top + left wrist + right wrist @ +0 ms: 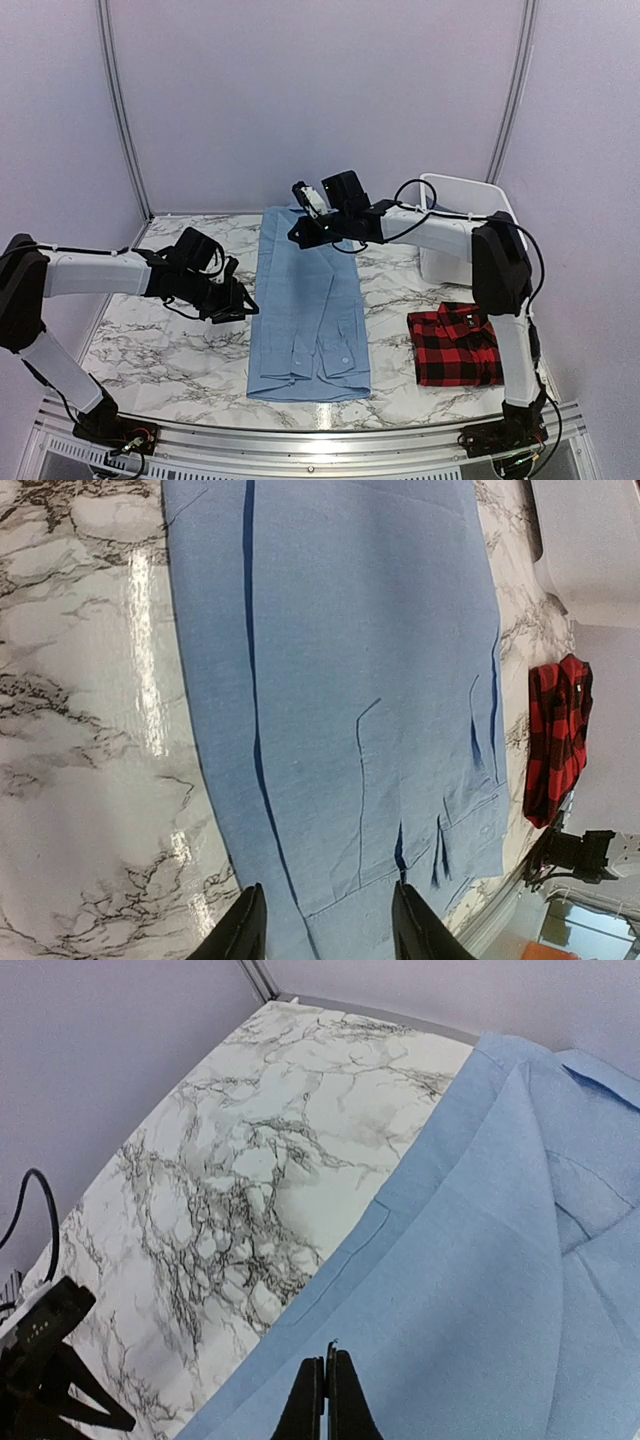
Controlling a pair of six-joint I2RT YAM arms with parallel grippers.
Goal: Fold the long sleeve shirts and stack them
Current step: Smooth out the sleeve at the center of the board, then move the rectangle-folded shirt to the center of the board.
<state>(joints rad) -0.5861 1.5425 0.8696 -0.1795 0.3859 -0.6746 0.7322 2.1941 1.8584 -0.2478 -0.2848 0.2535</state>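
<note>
MID-FOLD ON THE MARBLE table (160, 340): the light blue shirt (305, 310) lies flat at ctr, sleeves tucked in. It makes a long narrow strip w/ its long axis running near-to-far, collar end far and cuffs and hem near.

We see the right gripper (305, 232) at the far end, over the strip's left corner by the collar. In the right wrist view its fingers (315, 1400) are pressed tight together, tips well above the cloth, and we can't make out any fold pinched btwn them.

The left gripper (238, 303) sits just off the shirt's left long edge, approx. halfway along. Its fingers (245, 930) stand partly apart w/ nothing in them, blue cloth showing beyond the gap.

The red-and-black plaid shirt (455, 347), already folded, rests near right, well apart from the blue one. The white bin (465, 195) stands far right.

Our read: the next fold goes across that long axis, far end brought toward near end. The right arm is nearer the collar end. The left is nearer the mid-line and near half, so it's placed to pin or share the lift. The bundle would then go right, toward the plaid, which is on the right arm's side.
</note>
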